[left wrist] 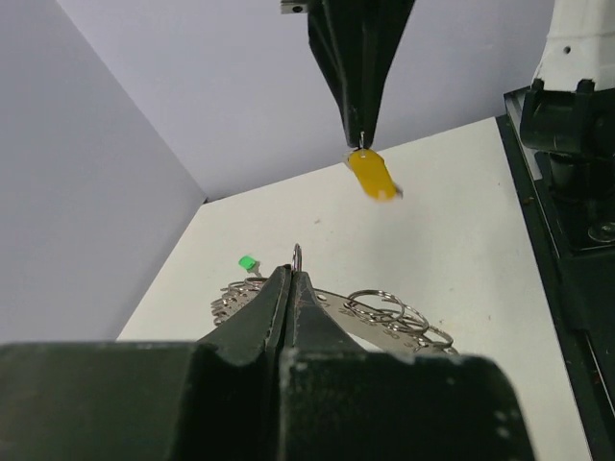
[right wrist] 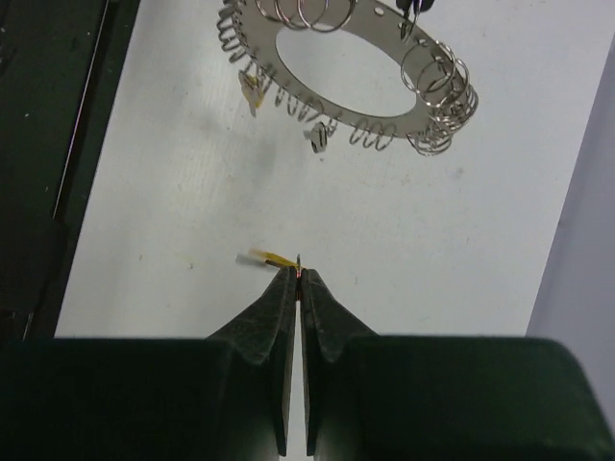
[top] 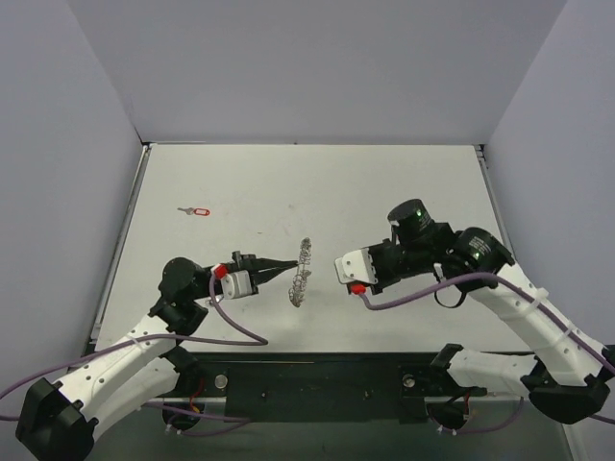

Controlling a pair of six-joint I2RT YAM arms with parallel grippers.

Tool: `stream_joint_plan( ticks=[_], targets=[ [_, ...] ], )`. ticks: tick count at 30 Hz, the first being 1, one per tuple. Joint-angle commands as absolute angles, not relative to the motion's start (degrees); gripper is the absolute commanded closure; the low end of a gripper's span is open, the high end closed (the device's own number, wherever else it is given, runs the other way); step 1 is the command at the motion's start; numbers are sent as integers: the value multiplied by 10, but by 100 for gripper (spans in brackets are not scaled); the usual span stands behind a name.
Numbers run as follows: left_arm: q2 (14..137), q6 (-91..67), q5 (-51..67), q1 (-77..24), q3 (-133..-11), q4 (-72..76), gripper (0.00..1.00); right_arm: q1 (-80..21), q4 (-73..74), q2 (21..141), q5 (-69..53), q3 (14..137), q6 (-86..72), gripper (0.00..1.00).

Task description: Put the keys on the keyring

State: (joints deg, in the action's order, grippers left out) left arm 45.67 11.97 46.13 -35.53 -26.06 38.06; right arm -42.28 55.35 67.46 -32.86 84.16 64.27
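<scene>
Our left fingers [left wrist: 267, 309] are pressed together on a small loop at the rim of the keyring [top: 302, 272]. They hold the hoop tilted on edge above the bench [top: 384, 192], between the two arms. Our right fingers [right wrist: 277, 305] are closed on the yellow key [left wrist: 373, 176], pinching one end so the coloured head hangs free near the hoop, not touching it. We judge the step in hand to be threading this key onto a rim loop. To do it well, we should hold the left side steady, bring the key in slowly along the loop's open end, and watch that it doesn't swivel in the pinch. A red key [top: 199, 210] lies well apart, far left.
</scene>
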Motion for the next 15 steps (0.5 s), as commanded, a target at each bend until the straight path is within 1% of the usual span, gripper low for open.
stream_joint_plan(
  ticks=[1,5,8,10,15],
  targets=[
    [436,181,409,-376,-241,413,100,-496,231,613,-207,702,516,100],
    [411,242,360,-427,-232,352,100,-533,146,638,-128,670,470,100],
    [399,255,336,-444,-222,350,100,-558,73,638,-93,623,463,100],
    [390,267,323,-453,-218,342,100,-572,49,637,-78,604,454,100],
    [372,298,280,-461,-207,327,100,-603,45,628,-40,592,406,100]
  ],
)
